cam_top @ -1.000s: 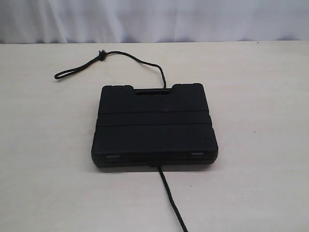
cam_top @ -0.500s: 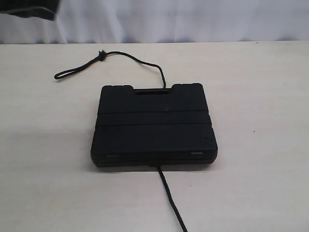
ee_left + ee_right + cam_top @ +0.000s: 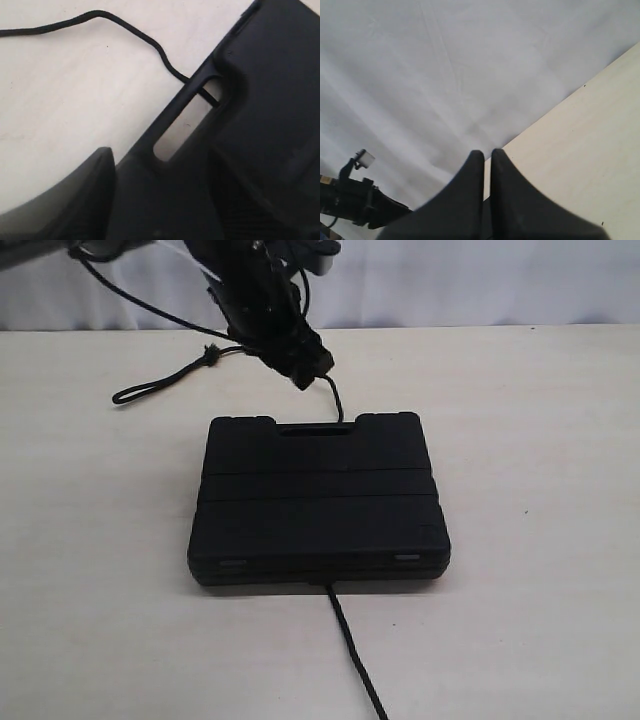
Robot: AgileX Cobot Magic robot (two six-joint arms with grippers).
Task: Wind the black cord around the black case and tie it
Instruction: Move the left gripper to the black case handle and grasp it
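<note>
Though dark and blurred in the exterior view, hangs low over the black cord (image 3: 160,388), just behind the slot-handle edge of the black case (image 3: 320,500), hiding a stretch of cord there. The jaws of this left gripper (image 3: 303,368) stand half open, though only one blurred dark finger (image 3: 70,205) sure in the left wrist view. Right gripper (image 3: 487,160) pressed together on nothing, aimed at a white cloth backdrop (image 3: 445,75) past the table edge.

Case flat on the pale table (image 3: 540,440): matte plastic, rectangular, ribbed across the lid, two small latches on the near edge. Cord thin and braided, entering the handle slot, emerging from under the near edge, running off the bottom of the exterior view; frayed, knotted, looped end lying beyond the case, to the left.

Against a second ago: no arm in the exterior view then, left arm now in from the upper left; cord and case unmoved.
</note>
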